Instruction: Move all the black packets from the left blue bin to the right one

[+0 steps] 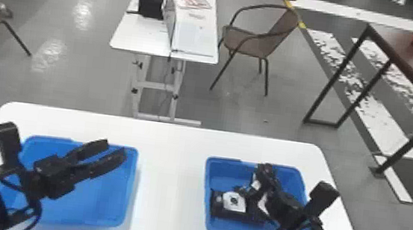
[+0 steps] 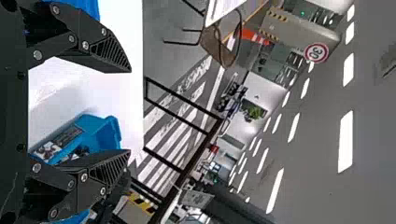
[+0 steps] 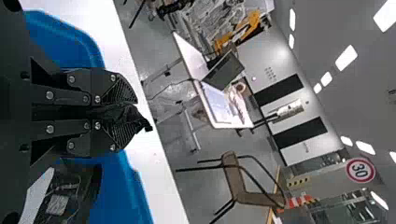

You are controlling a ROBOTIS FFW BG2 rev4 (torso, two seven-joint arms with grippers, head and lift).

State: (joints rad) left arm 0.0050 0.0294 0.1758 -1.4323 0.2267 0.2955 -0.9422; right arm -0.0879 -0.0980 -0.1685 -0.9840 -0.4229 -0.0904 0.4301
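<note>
One spread wide: the left gripper point(image 1: 116, 147), up over the left blue bin point(image 1: 105, 194), nothing in its grip.
One nearly shut: the right gripper point(image 1: 255, 185), over the right blue bin point(image 1: 225, 177), fingers holding nothing!
Already in the right bin: black contents point(image 1: 219, 212) with a white patch.
Underneath: the white table point(image 1: 171, 180), carrying both bins.
Way out back: a smaller table point(image 1: 143, 39), a brown chair point(image 1: 248, 42) just beside it.
</note>
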